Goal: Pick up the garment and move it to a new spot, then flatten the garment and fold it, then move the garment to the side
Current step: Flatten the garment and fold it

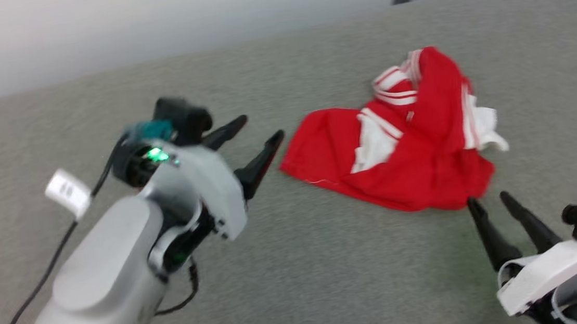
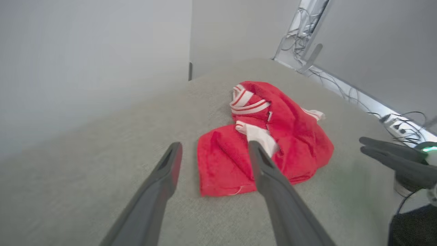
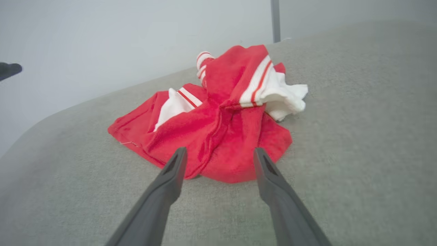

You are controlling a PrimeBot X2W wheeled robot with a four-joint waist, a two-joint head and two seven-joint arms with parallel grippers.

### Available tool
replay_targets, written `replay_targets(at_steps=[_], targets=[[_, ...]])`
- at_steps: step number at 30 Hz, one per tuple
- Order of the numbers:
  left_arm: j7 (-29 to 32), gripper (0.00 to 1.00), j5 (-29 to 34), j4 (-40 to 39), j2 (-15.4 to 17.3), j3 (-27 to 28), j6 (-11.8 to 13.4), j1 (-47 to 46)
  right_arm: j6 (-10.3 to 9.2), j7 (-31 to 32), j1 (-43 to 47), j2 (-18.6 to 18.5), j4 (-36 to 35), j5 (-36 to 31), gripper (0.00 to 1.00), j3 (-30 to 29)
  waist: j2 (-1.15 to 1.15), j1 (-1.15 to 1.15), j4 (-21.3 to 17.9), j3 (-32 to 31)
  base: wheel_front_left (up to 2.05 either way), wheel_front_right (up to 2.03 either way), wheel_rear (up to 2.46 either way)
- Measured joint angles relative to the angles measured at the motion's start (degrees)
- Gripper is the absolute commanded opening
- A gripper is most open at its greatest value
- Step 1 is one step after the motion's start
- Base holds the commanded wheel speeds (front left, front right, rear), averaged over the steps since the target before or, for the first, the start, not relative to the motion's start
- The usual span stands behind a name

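Red garment [image 1: 414, 172] with white sleeves and striped trim lies crumpled in heap on grey fabric surface [image 1: 330, 283], right of centre in head view. Left pincer [image 1: 261, 126] released, fingers spread, empty, tips aimed at garment's left edge, near but apart. Right pincer [image 1: 487, 198] also released, empty, tips just beside garment's near hem; contact unclear. White tag [image 1: 66, 192] and black cable [image 1: 42, 277] beside left forearm.

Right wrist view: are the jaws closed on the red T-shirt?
No, the right gripper has its jaws spread apart, and the T-shirt lies loose and crumpled on the grey surface.
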Motion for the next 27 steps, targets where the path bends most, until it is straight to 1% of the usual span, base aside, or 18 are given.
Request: replay_targets(at_steps=[3, 5, 7, 9, 11, 15, 19, 27], targets=[[6.97, 1.0, -6.81, 3.99, -1.78, -3.45, 0.01, -4.25, 0.0, -1.58, 1.09, 1.29, -0.3, -0.7, 1.0, 0.74, 0.0, 0.0, -2.91, 0.01, 0.0, 0.0, 0.0], [14.15, 1.0, -13.66, 7.27, -3.63, -5.28, 0.01, -6.16, -0.01, -2.44, 1.51, 2.07, -0.32, -1.35, 1.0, 0.96, 0.0, 0.0, -4.88, 0.17, 0.0, 0.0, 0.0], [19.12, 1.0, -16.11, 9.65, -4.65, -8.09, 0.0, -8.18, 0.0, -3.21, 1.5, 2.82, -0.4, -1.53, 1.0, 1.35, 0.0, 0.0, -6.82, 0.48, 0.0, 0.0, 0.0], [21.82, 1.0, -17.14, 12.28, -5.1, -9.73, 0.01, -11.13, -0.01, -3.83, 1.49, 3.45, -0.36, -1.9, 1.0, 1.87, 0.0, 0.0, -8.71, 0.94, 0.0, 0.0, 0.0], [23.27, 1.0, -17.67, 14.95, -5.63, -11.11, 0.01, -13.54, -0.01, -4.39, 1.3, 4.14, -0.34, -2.09, 1.0, 2.46, 0.0, 0.0, -10.52, 1.56, 0.0, 0.0, 0.0], [24.3, 1.0, -18.14, 20.41, -6.12, -12.91, 0.01, -17.08, 0.0, -5.82, 0.43, 5.3, -0.08, -1.93, 1.0, 4.15, 0.0, 0.0, -13.99, 3.22, 0.0, 0.0, 0.0], [24.07, 1.0, -18.31, 24.24, -5.59, -14.72, 0.0, -18.92, -0.01, -6.97, 0.1, 5.72, 0.98, -1.87, 1.0, 4.67, 0.0, 0.0, -16.9, 5.19, 0.0, 0.0, 0.0], [22.47, 1.0, -20.35, 30.75, -4.11, -16.19, 0.0, -21.14, -0.01, -8.14, -0.69, 5.87, 2.43, -1.47, 1.0, 5.78, 0.0, 0.0, -20.27, 8.52, 0.0, 0.0, 0.0]])
